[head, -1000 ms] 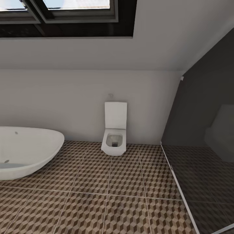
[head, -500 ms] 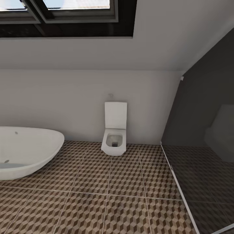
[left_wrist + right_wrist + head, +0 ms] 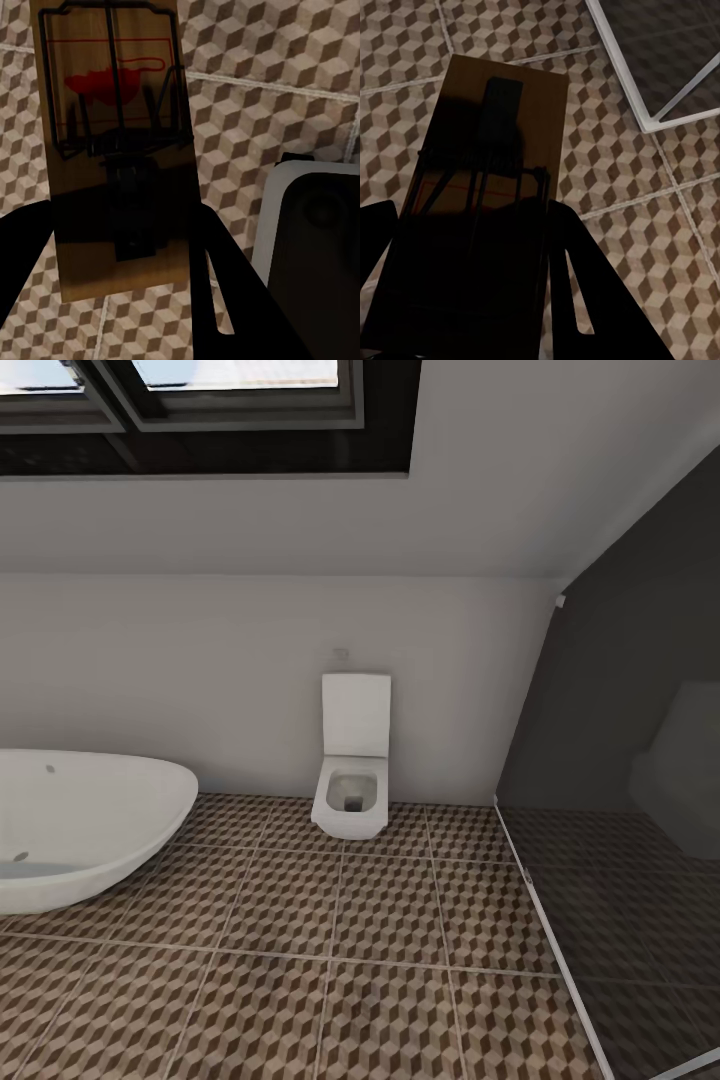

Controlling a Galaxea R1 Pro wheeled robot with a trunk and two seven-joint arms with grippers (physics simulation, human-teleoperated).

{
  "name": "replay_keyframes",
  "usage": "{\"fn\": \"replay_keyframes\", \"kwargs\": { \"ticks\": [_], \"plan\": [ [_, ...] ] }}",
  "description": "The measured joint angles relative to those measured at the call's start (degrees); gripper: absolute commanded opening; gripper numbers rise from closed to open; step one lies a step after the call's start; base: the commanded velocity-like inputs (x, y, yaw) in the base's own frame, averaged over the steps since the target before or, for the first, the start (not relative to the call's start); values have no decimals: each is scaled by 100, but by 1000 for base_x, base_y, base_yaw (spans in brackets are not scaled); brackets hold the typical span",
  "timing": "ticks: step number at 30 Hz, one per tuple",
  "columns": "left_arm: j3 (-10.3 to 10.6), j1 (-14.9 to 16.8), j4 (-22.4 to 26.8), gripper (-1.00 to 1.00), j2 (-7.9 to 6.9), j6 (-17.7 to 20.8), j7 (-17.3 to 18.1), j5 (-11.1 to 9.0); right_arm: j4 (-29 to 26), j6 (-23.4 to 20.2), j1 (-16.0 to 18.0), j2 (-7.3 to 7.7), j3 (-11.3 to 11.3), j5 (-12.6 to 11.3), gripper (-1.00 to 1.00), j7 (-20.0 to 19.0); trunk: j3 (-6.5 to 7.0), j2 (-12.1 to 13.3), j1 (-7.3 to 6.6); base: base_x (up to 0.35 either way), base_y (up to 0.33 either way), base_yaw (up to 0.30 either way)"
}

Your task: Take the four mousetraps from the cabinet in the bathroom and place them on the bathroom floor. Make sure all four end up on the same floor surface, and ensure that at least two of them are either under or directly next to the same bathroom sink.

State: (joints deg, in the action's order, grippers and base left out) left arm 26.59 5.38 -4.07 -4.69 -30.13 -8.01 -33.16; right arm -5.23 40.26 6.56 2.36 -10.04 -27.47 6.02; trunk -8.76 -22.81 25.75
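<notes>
Ahead in the head view: white oval bathtub (image 3: 80,825) at left, nothing visible inside; square white toilet (image 3: 351,765) against the pale grey wall, bowl open and bare; dark glass panel (image 3: 620,760) at right; dark-framed skylight (image 3: 210,410) above. Underfoot, the cube-patterned brown, beige and white tiled bathroom floor (image 3: 350,960). Left gripper (image 3: 124,300) closed on a flat tan wooden mousetrap with dark wire frame and red mark (image 3: 112,142), held above the tiles, near a white-rimmed dark shape (image 3: 315,247). Right gripper (image 3: 465,300) likewise clamped on a second tan wooden mousetrap (image 3: 499,165), in shadow, above the tiles near a white-framed glass edge (image 3: 652,82). No readable lettering anywhere.
</notes>
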Motion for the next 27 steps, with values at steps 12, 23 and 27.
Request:
{"fn": "replay_keyframes", "kwargs": {
  "ticks": [12, 23, 27],
  "plan": [
    [0, 0, 0, -100, 0, 1, 0, 3, 1, 0, 0, 0, 1, -3, -100, -1, 0, 0, 0, 0, 0, 0],
    [0, 0, 0, -100, 0, 0, 0, 2, 0, 0, 0, 0, 0, 0, -100, 0, 0, 0, 0, 0, 0, 0],
    [0, 0, 0, -100, 0, 0, 0, 0, 0, 0, 0, 0, 0, 0, -100, 0, 0, 0, 0, 0, 0, 0]
  ]
}}
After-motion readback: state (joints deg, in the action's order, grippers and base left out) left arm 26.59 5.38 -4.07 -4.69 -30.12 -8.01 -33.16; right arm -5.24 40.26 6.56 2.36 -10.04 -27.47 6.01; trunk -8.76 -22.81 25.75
